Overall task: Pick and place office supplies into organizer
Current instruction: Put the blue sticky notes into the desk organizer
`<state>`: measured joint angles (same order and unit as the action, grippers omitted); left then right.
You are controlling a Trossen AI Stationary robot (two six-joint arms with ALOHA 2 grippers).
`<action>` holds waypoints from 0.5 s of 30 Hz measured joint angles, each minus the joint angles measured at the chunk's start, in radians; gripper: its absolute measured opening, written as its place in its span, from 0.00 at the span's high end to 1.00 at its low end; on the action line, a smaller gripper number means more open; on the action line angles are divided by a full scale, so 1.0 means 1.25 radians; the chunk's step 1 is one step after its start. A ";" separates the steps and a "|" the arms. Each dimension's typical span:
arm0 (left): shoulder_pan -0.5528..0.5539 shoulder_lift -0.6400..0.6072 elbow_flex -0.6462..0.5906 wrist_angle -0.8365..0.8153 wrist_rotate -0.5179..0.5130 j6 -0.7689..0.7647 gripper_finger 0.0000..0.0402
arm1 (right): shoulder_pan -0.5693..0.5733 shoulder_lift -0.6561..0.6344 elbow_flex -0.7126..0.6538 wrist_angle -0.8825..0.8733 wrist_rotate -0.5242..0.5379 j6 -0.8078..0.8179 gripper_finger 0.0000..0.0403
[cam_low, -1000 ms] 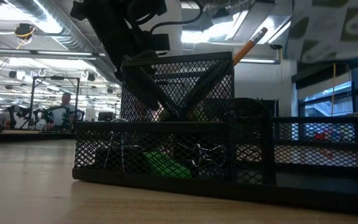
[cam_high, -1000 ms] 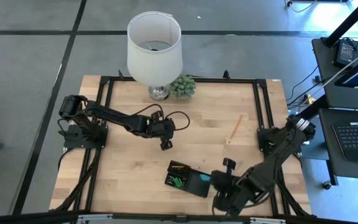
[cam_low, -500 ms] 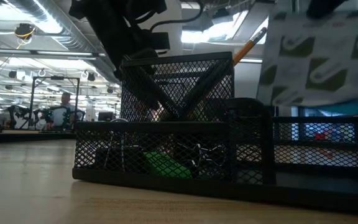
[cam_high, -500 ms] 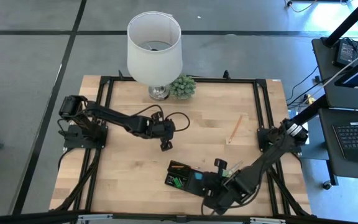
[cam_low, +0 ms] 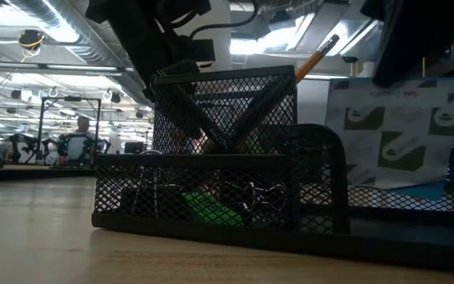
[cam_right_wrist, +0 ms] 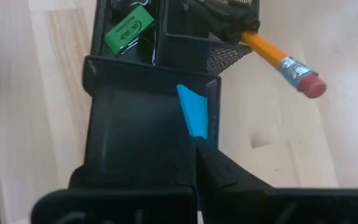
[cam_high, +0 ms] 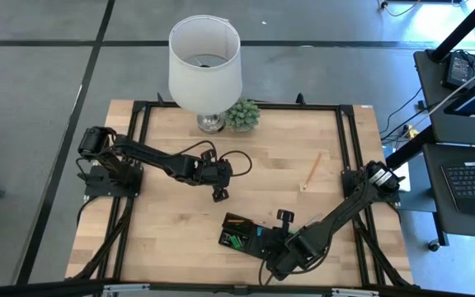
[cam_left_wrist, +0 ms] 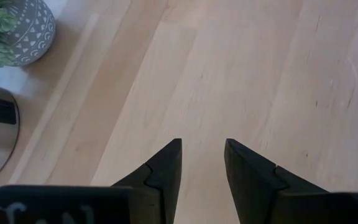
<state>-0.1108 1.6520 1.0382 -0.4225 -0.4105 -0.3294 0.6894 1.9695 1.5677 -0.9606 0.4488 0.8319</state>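
The organizer [cam_high: 246,235] is a black mesh tray near the table's front edge. Its tall cup holds pens and an orange pencil [cam_right_wrist: 278,59], and a small green piece [cam_right_wrist: 128,30] lies in a low compartment. My right gripper [cam_right_wrist: 197,146] stands over the flat compartment [cam_right_wrist: 135,130], shut on the blue sticky-note pad [cam_right_wrist: 191,112]. The low view shows the pad's printed face [cam_low: 392,130]. Another pencil [cam_high: 311,173] lies on the table at the right. My left gripper [cam_high: 219,195] hangs open over bare wood at mid-table. My right gripper pinches the pad's upper edge [cam_right_wrist: 196,134] between its two fingers, coming from above and slanting down. The pad stands on edge below the fingers. Its lower part [cam_low: 416,189] is down behind the organizer's mesh wall; whether it touches the floor there I cannot tell.
A white lamp [cam_high: 205,62] and a small potted plant [cam_high: 242,114] stand at the table's far edge. A black frame runs along the table's sides. Bare wood [cam_left_wrist: 241,74] lies under my left gripper.
My right gripper has come down and toward the table's left, over the organizer, rolling a little. The pad has sunk with it, from above the tray's wall to down inside the flat compartment.
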 joint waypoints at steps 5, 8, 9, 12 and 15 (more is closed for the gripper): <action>0.000 0.000 0.000 0.000 0.000 0.000 0.71 | -0.019 0.001 0.000 -0.032 0.001 -0.025 1.00; 0.000 0.000 0.000 0.000 -0.007 0.000 0.71 | -0.035 0.001 0.000 -0.071 0.001 -0.028 1.00; 0.000 0.000 0.000 0.000 -0.010 0.000 0.71 | -0.040 0.001 0.000 -0.077 0.001 -0.037 1.00; 0.000 0.000 0.000 0.000 -0.011 0.000 0.71 | -0.053 0.001 0.000 -0.077 0.001 -0.064 1.00; 0.000 0.000 0.000 0.000 -0.011 0.000 0.71 | -0.061 0.001 -0.001 -0.075 0.002 -0.083 1.00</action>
<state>-0.1108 1.6520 1.0384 -0.4225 -0.4248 -0.3294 0.6130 1.9705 1.5669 -1.0541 0.4512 0.7277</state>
